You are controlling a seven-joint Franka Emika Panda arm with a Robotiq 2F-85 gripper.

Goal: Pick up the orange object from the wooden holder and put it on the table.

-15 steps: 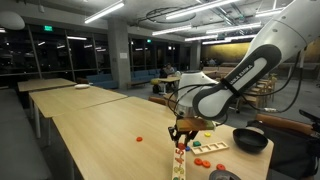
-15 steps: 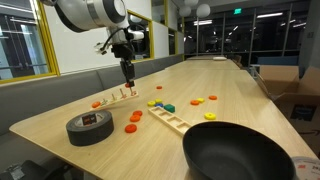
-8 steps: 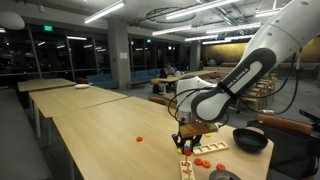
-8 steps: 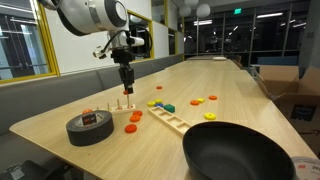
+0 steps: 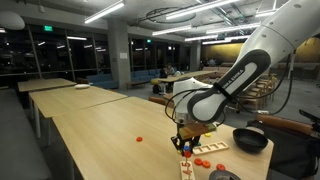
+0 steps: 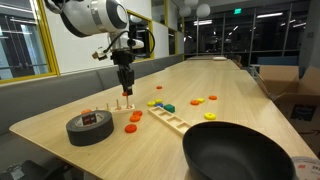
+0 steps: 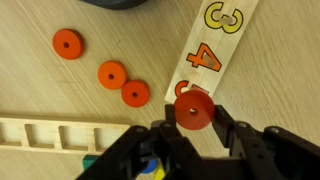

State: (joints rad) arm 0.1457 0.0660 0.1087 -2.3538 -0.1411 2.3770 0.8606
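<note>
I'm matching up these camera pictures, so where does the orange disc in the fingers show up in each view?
Wrist view: orange disc, lower centre, between the fingers, over the number board.
Exterior view: at most a speck at the gripper, right of centre, above the board.
Exterior view: small orange piece at the fingertips; gripper left of centre, above the board.

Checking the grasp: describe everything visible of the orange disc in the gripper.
The orange disc is flat, round, matte, with a small centre hole. It faces the wrist camera, pinched at its rim between the gripper's black fingers, above the numbered wooden board. Nothing else visibly touches it.
</note>
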